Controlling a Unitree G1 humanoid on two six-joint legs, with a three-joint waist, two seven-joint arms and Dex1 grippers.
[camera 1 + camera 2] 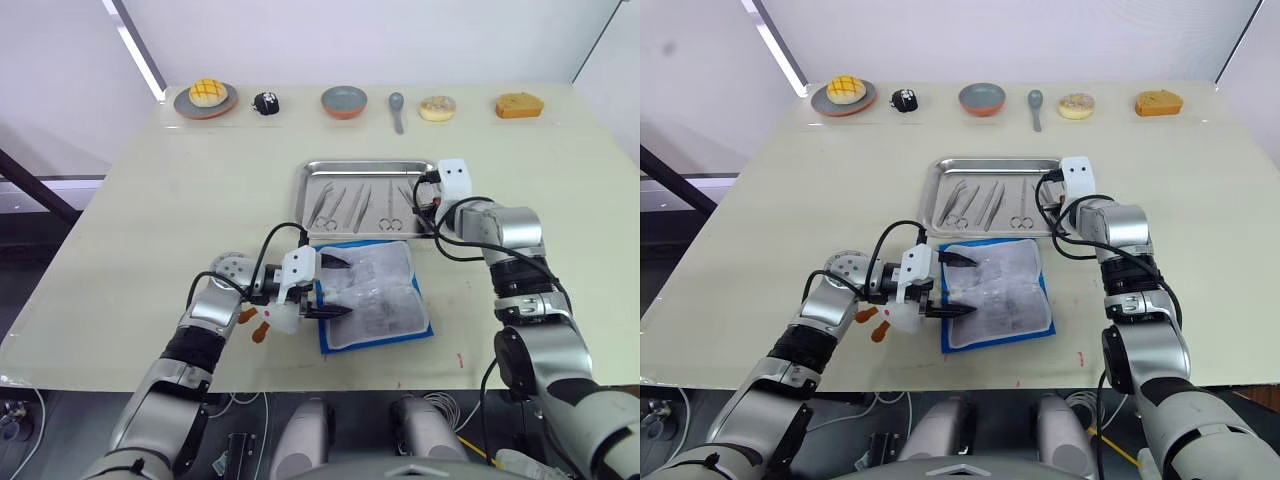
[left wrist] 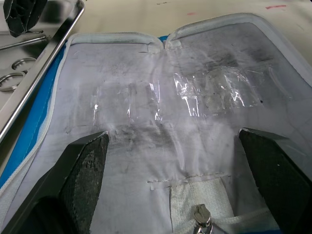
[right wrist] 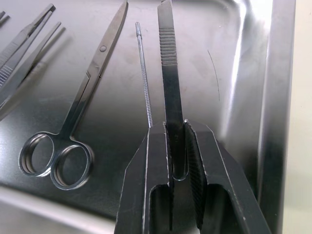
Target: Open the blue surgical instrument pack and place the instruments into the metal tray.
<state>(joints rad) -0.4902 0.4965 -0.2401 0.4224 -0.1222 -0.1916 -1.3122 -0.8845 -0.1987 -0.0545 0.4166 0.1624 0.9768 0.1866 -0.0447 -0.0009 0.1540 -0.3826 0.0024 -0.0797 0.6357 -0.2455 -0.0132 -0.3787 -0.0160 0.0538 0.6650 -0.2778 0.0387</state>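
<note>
The right end effector (image 3: 176, 146) is clamped on a flat, ribbed-handled instrument (image 3: 168, 73) low over the right part of the metal tray (image 1: 312, 168), which sits at the centre of the frame in the head views. The likely trouble is in the release: the tool is pinched near one end, so if the fingers part while it is tilted or above the tray floor, it may clatter down across the scissors (image 3: 73, 126) and the thin probe (image 3: 143, 78) lying just beside it, or rebound towards the rim close by. Lifting away before the fingers are fully apart could drag the tool back out.

The left end effector (image 2: 180, 161) is spread wide over the left edge of the blue surgical instrument pack (image 1: 375, 295), below the tray at lower centre. If it presses or sweeps there, I judge the pouch could slide on the surface or fold shut.

The pack lies open and flat, whitish lining up with a blue border, its clear pockets crinkled and, as far as I can tell, emptied. Several slim silvery tools (image 1: 345, 205) lie side by side in the tray.
</note>
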